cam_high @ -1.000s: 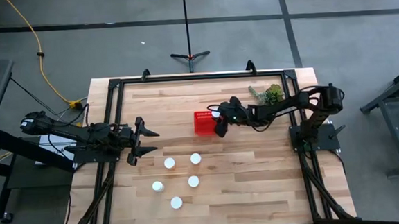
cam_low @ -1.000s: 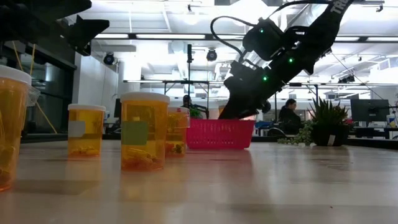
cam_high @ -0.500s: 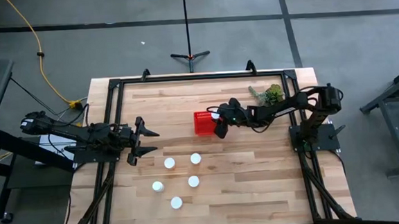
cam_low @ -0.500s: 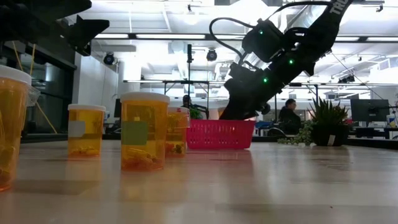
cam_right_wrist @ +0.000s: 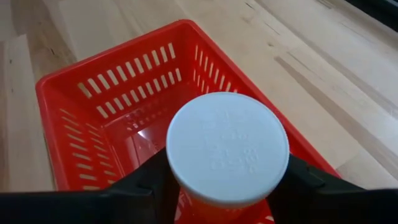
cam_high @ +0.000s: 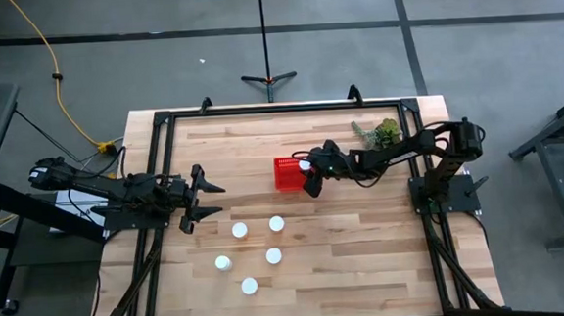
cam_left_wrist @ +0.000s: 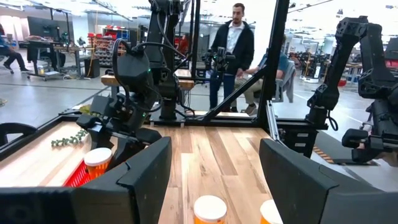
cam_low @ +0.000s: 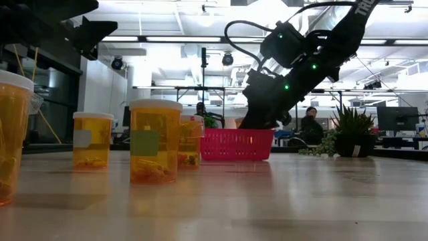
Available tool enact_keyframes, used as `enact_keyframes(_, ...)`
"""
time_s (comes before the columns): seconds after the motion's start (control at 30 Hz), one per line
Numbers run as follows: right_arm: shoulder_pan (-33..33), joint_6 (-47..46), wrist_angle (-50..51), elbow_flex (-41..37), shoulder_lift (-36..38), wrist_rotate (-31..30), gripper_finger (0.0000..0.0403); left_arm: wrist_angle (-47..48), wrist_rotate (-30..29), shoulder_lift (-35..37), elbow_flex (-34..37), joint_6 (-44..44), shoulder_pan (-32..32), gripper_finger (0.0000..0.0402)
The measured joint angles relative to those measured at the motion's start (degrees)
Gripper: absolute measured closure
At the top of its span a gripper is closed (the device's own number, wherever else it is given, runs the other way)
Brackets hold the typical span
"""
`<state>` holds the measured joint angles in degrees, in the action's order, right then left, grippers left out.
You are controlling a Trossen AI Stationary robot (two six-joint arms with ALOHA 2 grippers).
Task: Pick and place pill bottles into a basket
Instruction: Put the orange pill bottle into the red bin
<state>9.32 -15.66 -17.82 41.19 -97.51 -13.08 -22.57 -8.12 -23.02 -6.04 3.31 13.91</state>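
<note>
The red basket (cam_high: pixel 285 174) stands mid-table and shows in the low view (cam_low: pixel 235 144) and the right wrist view (cam_right_wrist: pixel 106 106). My right gripper (cam_high: pixel 310 179) is shut on a pill bottle with a white cap (cam_right_wrist: pixel 227 147) at the basket's right end. Several other bottles stand upright on the table on their bases, among them three (cam_high: pixel 239 230), (cam_high: pixel 276 223), (cam_high: pixel 273 256). In the low view they are amber with white caps (cam_low: pixel 155 140). My left gripper (cam_high: pixel 206 197) is open and empty, left of the bottles, above the table. My right gripper pinches the bottle's body just below its cap (cam_right_wrist: pixel 186 196) between its two fingers (cam_right_wrist: pixel 146 183), one on each side. The fingers slant down from the table's right side. The bottle stands upright, cap up, inside the basket's rim; whether its base rests on the basket floor is hidden.
A green plant sprig (cam_high: pixel 381 132) lies at the far right of the table. A black frame (cam_high: pixel 259 108) runs round the table's edges. People stand in the room beyond the table (cam_left_wrist: pixel 231 50). Bare wood lies near the front right (cam_high: pixel 367 261).
</note>
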Motion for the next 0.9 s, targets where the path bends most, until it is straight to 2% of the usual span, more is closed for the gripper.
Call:
enact_keyframes(0.37,0.0,-0.8,1.2,0.0,0.0,0.0,0.0166,0.0,0.0,0.0,0.0,0.0,0.0,0.0124)
enact_keyframes(0.9,0.0,0.7,-0.1,0.0,0.1,1.3,0.0166,0.0,0.0,0.0,0.0,0.0,0.0,0.0124)
